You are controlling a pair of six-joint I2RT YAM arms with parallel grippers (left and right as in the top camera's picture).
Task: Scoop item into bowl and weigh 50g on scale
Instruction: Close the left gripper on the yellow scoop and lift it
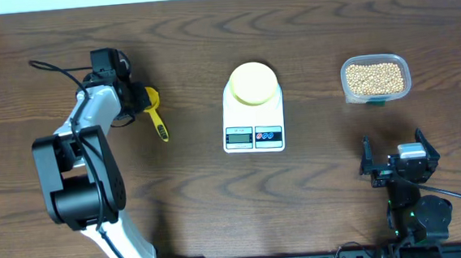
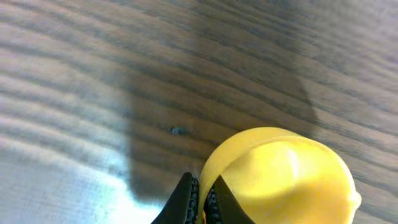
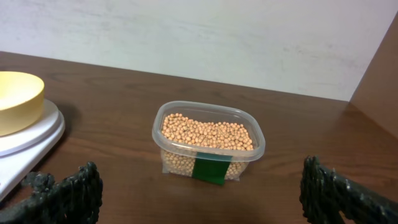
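A pale yellow-green bowl stands on the white scale at the table's middle. Tan beans fill a clear plastic container at the right. At the left, a yellow scoop lies by my left gripper, which is shut on the edge of its cup; the handle points toward the table's front. My right gripper stands open near the front edge, short of the container, with nothing between its fingers.
The left arm reaches from the front edge up the table's left side. A pale wall runs behind the table's far edge. Bare dark wood lies between the scale and the right gripper.
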